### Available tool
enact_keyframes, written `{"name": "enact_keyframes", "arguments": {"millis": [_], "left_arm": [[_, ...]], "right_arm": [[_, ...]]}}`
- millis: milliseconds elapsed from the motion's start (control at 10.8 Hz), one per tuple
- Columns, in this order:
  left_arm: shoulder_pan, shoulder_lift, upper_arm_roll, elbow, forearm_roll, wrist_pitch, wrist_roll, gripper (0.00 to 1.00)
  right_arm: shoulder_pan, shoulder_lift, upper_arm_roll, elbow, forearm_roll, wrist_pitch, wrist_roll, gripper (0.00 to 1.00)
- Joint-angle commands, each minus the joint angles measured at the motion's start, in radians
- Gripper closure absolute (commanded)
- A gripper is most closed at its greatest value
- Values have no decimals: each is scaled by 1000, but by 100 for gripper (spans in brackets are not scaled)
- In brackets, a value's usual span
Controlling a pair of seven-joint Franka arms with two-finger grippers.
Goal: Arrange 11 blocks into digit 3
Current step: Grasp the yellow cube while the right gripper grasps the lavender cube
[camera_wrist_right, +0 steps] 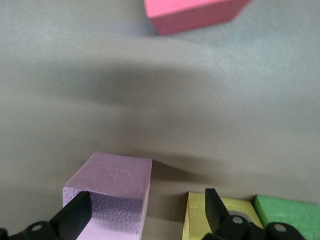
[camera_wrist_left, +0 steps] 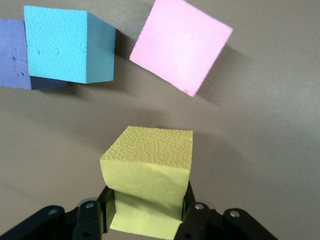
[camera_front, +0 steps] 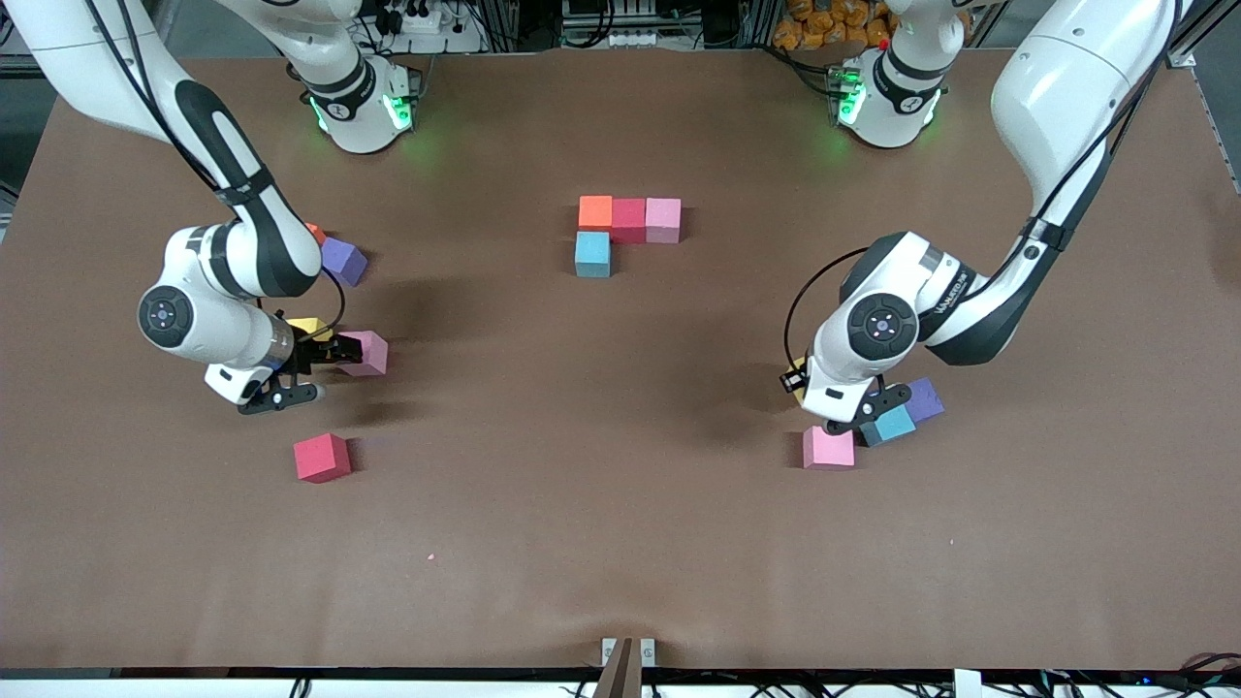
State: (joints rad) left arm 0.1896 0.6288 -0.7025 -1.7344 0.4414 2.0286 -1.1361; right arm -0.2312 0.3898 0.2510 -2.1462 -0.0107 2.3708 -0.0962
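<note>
Placed: your digit 3 (camera_front: pixel 620 233) counts four blocks mid-tabletop. Left end effector (camera_wrist_left: pixel 147 212) grips a yellow cube (camera_wrist_left: pixel 147 172); right end effector (camera_wrist_right: pixel 145 212) wide open above a pink cube (camera_wrist_right: pixel 112 192). Remaining: seven, probably.

Arms: glossy white shells, black joint bands
Bases: white, green ring lights
Cables: thin black, looped along forearms
Pincers: black fingers, silver screws at knuckles

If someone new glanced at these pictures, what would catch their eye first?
The started figure at mid-table: orange, red and pink cubes in a row, a blue one nearer the camera. Toward the left arm's end, the left gripper pinches a yellow cube; the open right gripper hovers over a pink cube.
</note>
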Motion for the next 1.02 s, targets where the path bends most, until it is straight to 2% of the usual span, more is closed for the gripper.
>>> {"name": "enact_keyframes", "arguments": {"millis": [0, 93, 279, 372, 558, 743, 929], "left_arm": [[-12, -15, -3, 28, -29, -36, -20, 61], [-12, -15, -3, 33, -30, -41, -25, 61], [-12, -15, -3, 35, -30, -41, -24, 61], [-12, -14, -3, 36, -30, -41, -24, 61], [-12, -14, -3, 36, -30, -41, -24, 61], [-12, -9, -3, 36, -29, -41, -24, 61], [-12, -6, -3, 36, -29, -41, -24, 62]], "right_arm": [[-16, -32, 14, -34, 24, -7, 59, 0], [-13, -28, 14, -3, 26, -49, 62, 0], [-10, -26, 14, 61, 95, -167, 62, 0], [-8, -26, 17, 65, 112, -176, 64, 0], [-8, -20, 17, 57, 123, -162, 58, 0], [39, -2, 16, 4, 109, -45, 41, 0], [46, 7, 16, -9, 109, -7, 44, 0]]}}
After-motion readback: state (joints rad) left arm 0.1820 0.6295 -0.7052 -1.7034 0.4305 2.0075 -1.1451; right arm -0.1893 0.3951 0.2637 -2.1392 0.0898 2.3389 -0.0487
